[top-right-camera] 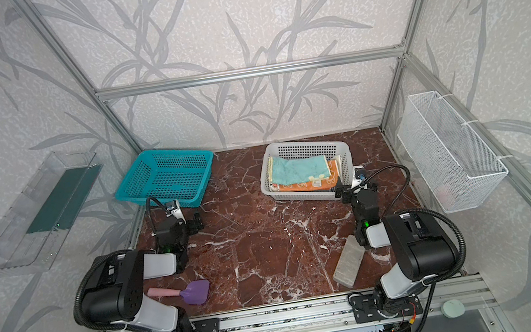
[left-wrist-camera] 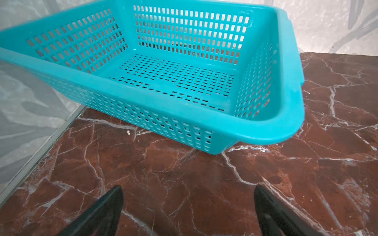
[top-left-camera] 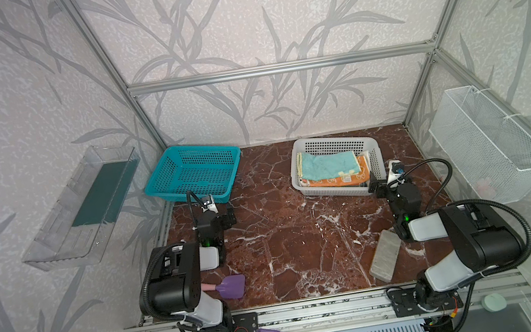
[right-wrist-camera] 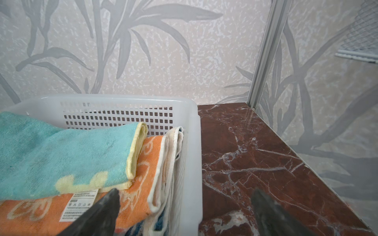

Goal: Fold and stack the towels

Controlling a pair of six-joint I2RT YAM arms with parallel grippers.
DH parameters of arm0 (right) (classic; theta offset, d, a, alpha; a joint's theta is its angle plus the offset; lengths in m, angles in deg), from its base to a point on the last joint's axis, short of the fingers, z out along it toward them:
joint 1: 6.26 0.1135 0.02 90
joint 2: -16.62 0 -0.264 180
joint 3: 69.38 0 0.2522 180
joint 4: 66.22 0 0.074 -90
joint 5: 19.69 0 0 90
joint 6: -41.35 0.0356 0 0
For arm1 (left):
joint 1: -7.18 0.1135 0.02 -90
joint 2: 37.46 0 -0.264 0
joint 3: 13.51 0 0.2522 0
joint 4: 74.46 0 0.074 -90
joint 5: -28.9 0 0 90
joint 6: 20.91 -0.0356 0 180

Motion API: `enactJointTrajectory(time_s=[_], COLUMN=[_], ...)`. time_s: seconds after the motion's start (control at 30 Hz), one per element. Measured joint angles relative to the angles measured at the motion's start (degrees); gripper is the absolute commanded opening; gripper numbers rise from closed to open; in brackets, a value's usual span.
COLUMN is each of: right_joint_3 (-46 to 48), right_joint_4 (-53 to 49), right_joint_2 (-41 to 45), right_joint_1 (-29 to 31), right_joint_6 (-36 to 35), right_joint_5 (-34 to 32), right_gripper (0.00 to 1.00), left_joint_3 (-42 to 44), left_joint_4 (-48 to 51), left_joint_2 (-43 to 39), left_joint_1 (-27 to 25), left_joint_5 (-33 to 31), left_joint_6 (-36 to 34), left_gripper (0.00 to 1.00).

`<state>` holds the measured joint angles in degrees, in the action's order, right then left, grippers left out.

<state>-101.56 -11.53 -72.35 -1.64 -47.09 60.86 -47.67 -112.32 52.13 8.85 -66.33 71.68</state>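
Right wrist view puts us right at the corner of the white basket (right-wrist-camera: 190,155), and the towels (right-wrist-camera: 67,155) lie in it folded and piled: a teal one on top, an orange one under it, paler layers below (the stack fits a finished job as well as a pile waiting to be taken out). The right gripper (right-wrist-camera: 184,212) hangs with its jaws spread and nothing between them, straddling the basket's near wall, one finger over the orange towel, the other over the bare tabletop (right-wrist-camera: 266,155). So the stack lies just ahead and toward the arm's left, its long axis running across the basket. Over on the other side, the left gripper (left-wrist-camera: 188,206) is spread and empty too, facing the bare teal basket (left-wrist-camera: 184,114), well apart from the towels; the right arm is plainly the nearer.
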Motion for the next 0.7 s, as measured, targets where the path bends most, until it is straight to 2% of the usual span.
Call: enactJointTrajectory(time_s=[0.7], right_joint_3=[-3.5], right_joint_4=[-5.3], right_joint_2=[-0.2], right_joint_1=[0.2], right_joint_6=[-3.1], right_joint_5=[6.2], right_gripper=[0.99], left_joint_3=[-0.1], left_joint_4=[-0.7], left_joint_2=[0.0], left_joint_1=[0.0], left_joint_5=[0.0], left_joint_6=[0.0], left_gripper=[0.99])
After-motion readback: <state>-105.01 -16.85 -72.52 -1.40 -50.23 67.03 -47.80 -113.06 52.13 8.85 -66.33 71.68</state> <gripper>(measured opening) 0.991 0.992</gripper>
